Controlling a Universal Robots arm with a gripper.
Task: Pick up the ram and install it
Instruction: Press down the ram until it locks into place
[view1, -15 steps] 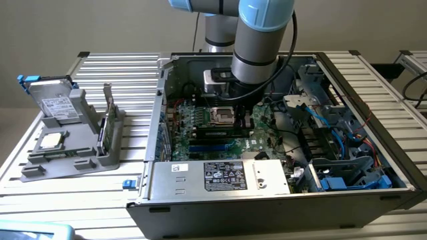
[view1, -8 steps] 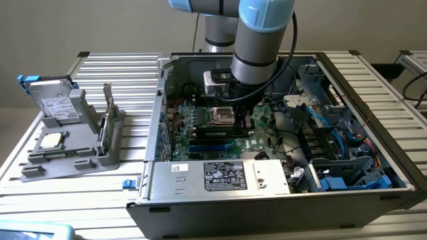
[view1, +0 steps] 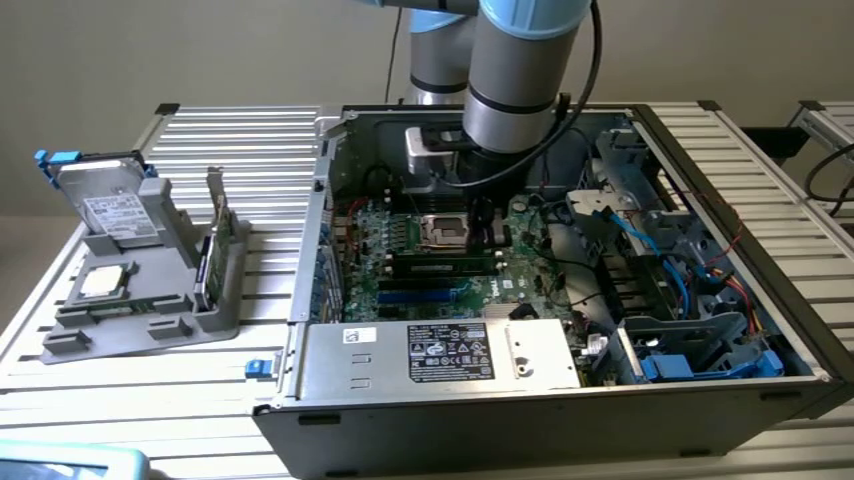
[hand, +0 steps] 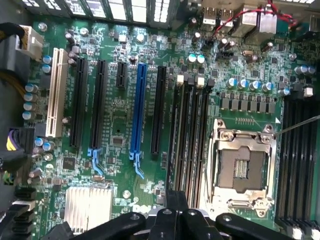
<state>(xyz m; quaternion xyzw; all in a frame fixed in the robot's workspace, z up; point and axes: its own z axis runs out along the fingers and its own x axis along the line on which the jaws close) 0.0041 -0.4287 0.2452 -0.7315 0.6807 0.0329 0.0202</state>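
The ram (view1: 214, 245), a thin green stick, stands on edge in the grey holder (view1: 147, 320) at the exterior view's left, outside the case. My gripper (view1: 467, 192) is far from it, inside the open computer case, low over the motherboard (view1: 400, 255) near the processor socket (view1: 445, 232). In the wrist view the gripper (hand: 175, 207) is shut, its black fingertips pressed together with nothing visible between them. They hover over the near end of the black memory slots (hand: 190, 135), beside the empty socket (hand: 242, 170). A long dark strip (view1: 434, 267) lies along the memory slots; whether it is a seated stick I cannot tell.
The holder also carries a grey drive with blue tabs (view1: 107, 200) and a square silver processor (view1: 104, 282). The case walls (view1: 320, 220), the power supply box (view1: 441, 355), blue and red cables (view1: 667, 260) and drive cages (view1: 694, 350) crowd the interior. Slatted table (view1: 240, 130) surrounds the case.
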